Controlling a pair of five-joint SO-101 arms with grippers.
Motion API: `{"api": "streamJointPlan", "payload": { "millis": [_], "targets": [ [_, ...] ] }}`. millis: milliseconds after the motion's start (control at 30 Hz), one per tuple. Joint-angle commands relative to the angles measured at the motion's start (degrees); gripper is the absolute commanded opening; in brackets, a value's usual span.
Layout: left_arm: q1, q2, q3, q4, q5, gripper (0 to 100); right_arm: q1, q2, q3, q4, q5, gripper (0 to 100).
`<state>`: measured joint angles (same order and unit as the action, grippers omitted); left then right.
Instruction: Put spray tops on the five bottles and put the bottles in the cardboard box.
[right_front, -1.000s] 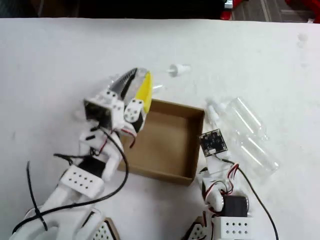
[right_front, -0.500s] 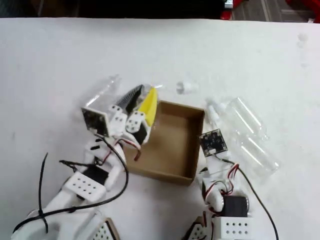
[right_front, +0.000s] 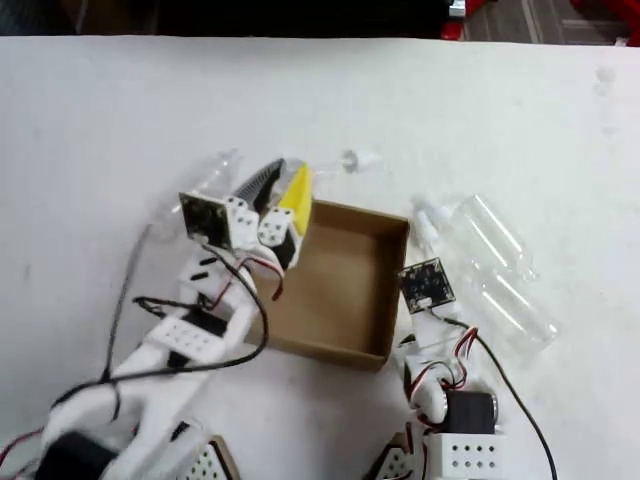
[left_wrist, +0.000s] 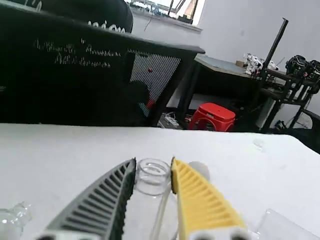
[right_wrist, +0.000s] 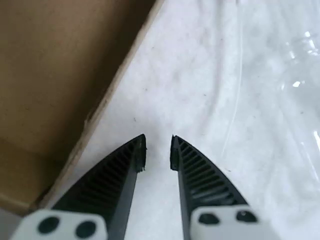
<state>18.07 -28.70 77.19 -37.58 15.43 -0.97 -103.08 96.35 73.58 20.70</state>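
Note:
My left gripper (left_wrist: 152, 172) is shut on the neck of a clear bottle (left_wrist: 151, 181) whose open mouth has no top. In the high view this gripper (right_front: 283, 178) hovers at the far left corner of the cardboard box (right_front: 372, 238). A white spray top (right_front: 357, 160) lies on the table just beyond it and shows behind the yellow finger (left_wrist: 199, 200) as a spray top (left_wrist: 198, 169). A second clear bottle (right_front: 208, 176) lies left of the gripper. My right gripper (right_wrist: 157, 150) is slightly open over bare table beside the box wall (right_wrist: 70, 75), with nothing between its fingers.
Two clear bottles (right_front: 492, 238) (right_front: 516, 306) lie side by side right of the box, with a white spray top (right_front: 428, 214) at their near-box end. The white table (right_front: 120, 110) has free room at the back and left. The box is empty inside.
The left gripper with its bottle swung toward the box, then back a little toward the far side. The loose spray top beyond it shifted slightly. The right arm kept still.

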Motion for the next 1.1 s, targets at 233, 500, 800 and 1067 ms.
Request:
{"api": "streamJointPlan", "payload": {
  "millis": [233,500,800,1067],
  "targets": [
    [0.4,19.0,-1.2,-25.1,-6.7,2,-0.2,0.0,0.5,-1.0,0.4,6.7],
    [-1.1,25.1,-1.2,-29.2,-6.9,2,-0.2,0.0,0.5,-1.0,0.4,6.7],
    [-1.1,25.8,-1.1,-29.5,-6.9,3,-0.2,0.0,0.5,-1.0,0.4,6.7],
    [-1.5,25.7,-1.1,-29.4,-6.9,14,-0.2,0.0,0.5,-1.0,0.4,6.7]
  ]
}}
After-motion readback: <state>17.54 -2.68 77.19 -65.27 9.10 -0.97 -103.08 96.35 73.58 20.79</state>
